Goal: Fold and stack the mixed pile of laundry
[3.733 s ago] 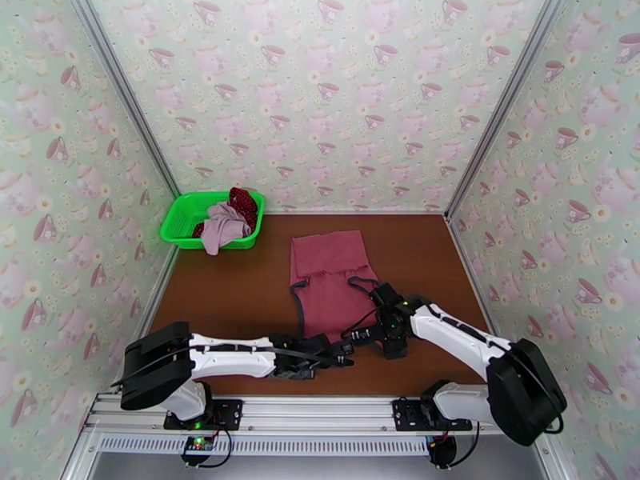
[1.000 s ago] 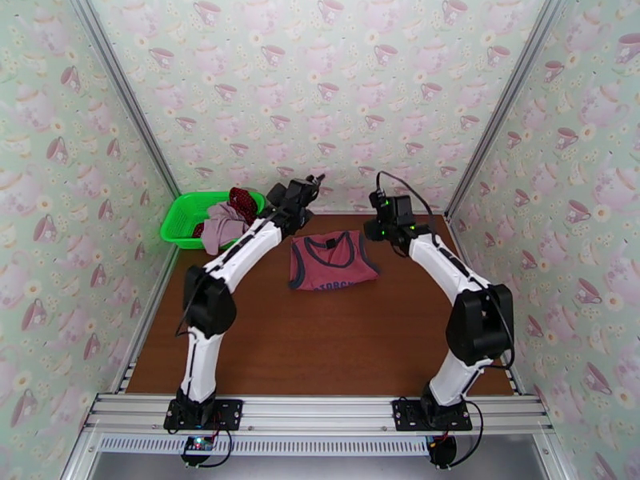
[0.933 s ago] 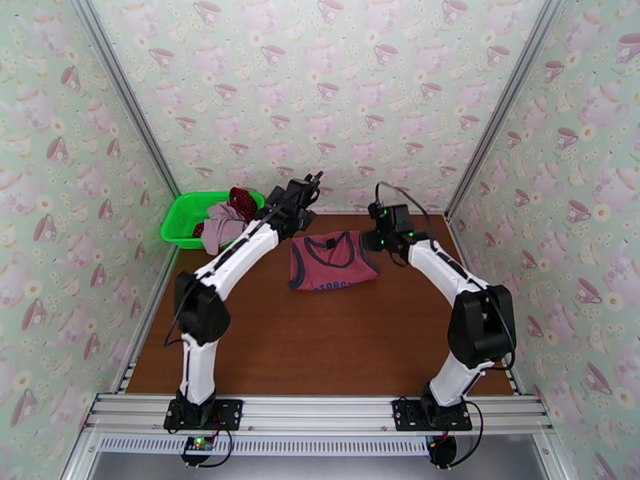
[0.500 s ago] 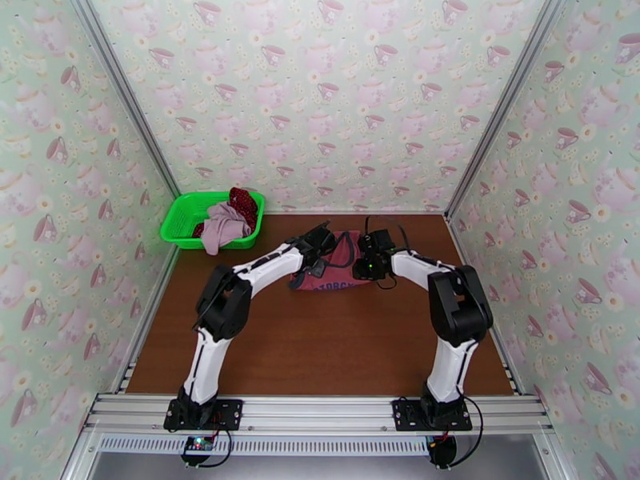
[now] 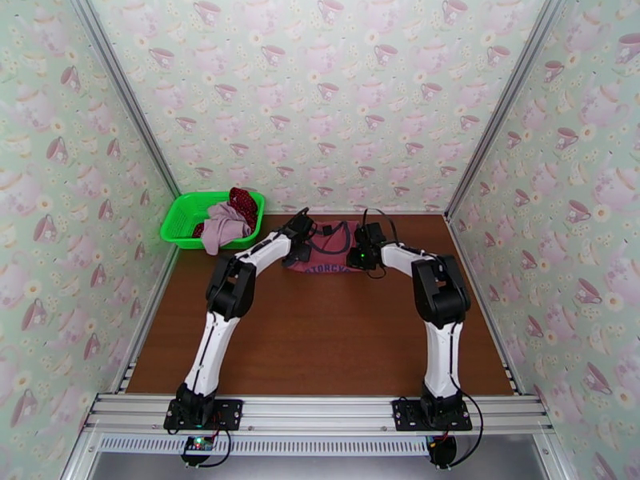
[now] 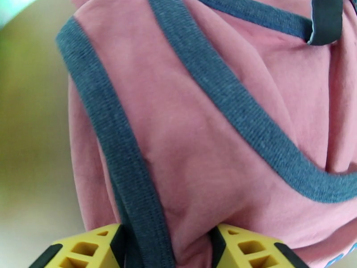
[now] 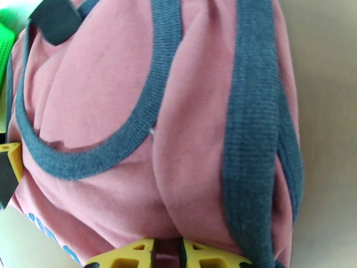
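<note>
The dusty-red tank top [image 5: 330,251] with dark trim lies bunched on the brown table near the back wall, its chest text facing the near side. My left gripper [image 5: 301,243] is shut on its left edge; the left wrist view has pink cloth and a dark strap [image 6: 134,193] pinched between the yellow fingers [image 6: 85,249]. On the garment's right edge my right gripper [image 5: 361,254] is also shut, its yellow fingers [image 7: 129,256] nearly together around a fold of tank top [image 7: 111,108]. The pale mauve-pink piece [image 5: 224,226] and the dark-red dotted cloth [image 5: 245,203] sit in the basket.
The bright green mesh basket [image 5: 181,216] stands at the table's back left corner, close to the left arm's forearm. Patterned walls enclose the table on three sides. Bare brown tabletop [image 5: 320,338] stretches from the tank top to the near rail.
Both grippers came down from above the back of the table and shut on the tank top's two sides. Since half a second ago the garment has shifted toward the back wall and bunched shorter.
</note>
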`<action>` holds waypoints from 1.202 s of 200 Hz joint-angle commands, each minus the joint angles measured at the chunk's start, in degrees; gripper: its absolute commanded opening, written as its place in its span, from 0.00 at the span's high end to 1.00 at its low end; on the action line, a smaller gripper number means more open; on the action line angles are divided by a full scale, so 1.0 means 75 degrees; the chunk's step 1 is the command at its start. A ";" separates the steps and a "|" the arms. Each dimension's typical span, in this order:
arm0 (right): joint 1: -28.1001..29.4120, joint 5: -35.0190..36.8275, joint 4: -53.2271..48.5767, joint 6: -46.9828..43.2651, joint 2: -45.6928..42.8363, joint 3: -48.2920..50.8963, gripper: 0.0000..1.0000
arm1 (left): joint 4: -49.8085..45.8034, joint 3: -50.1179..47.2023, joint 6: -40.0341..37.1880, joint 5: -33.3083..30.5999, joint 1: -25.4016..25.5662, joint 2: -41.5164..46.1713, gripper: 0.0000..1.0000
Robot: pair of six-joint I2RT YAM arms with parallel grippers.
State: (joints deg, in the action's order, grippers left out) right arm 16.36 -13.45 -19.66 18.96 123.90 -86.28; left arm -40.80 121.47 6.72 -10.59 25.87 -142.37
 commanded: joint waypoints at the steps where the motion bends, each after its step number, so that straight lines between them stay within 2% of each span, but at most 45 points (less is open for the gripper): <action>1: -0.0107 0.0545 -0.0156 0.0495 0.0690 -0.0457 0.77 | -0.0762 0.1365 -0.0711 0.0334 -0.0119 -0.1003 0.44; 24: -0.0130 0.0601 -0.0345 0.0595 0.1256 -0.1320 0.76 | -0.1380 0.2867 -0.0678 0.0515 -0.0207 -0.1829 0.43; 41: -0.0189 0.0383 -0.1124 0.0578 0.1826 -0.2341 0.77 | -0.1501 0.3346 -0.0556 0.0606 -0.0290 -0.2114 0.42; 94: -0.0231 0.0679 -0.1412 0.0261 0.1558 -0.2697 0.72 | -0.0907 0.2750 -0.0408 0.0793 -0.0414 -0.1614 0.40; 123: -0.0225 0.0652 -0.1096 -0.0029 0.0392 -0.1973 0.65 | -0.0776 0.2992 -0.0810 0.0413 -0.0453 -0.0941 0.28; 155: -0.0224 0.0662 -0.1167 -0.0712 -0.1504 -0.1304 0.60 | -0.0617 0.3633 -0.1429 -0.0178 -0.0540 0.0252 0.19; 174: -0.0231 0.0529 -0.1379 -0.1152 -0.2787 -0.0794 0.57 | -0.0455 0.3307 -0.1740 -0.0567 -0.0560 0.1361 0.15; 189: -0.0249 0.0067 -0.1187 -0.1309 -0.3845 -0.0071 0.54 | -0.0244 0.2436 -0.1810 -0.0809 -0.0662 0.2393 0.13; 210: -0.0317 -0.1296 -0.0136 -0.0714 -0.5012 0.1251 0.50 | -0.0045 0.0981 -0.1375 -0.0661 -0.1219 0.3643 0.11; 224: -0.0333 -0.1455 0.0194 -0.0096 -0.5406 0.1884 0.64 | -0.0354 0.0442 -0.0878 -0.0310 -0.1837 0.3997 0.12; 240: -0.0330 -0.1997 -0.0142 -0.0344 -0.5384 0.1996 0.64 | -0.1015 0.0287 -0.0446 0.0187 -0.2549 0.3969 0.12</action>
State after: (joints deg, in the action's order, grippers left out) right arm 14.11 -20.23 -19.59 14.76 80.40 -75.68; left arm -40.97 128.62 -1.85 -12.60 13.91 -108.88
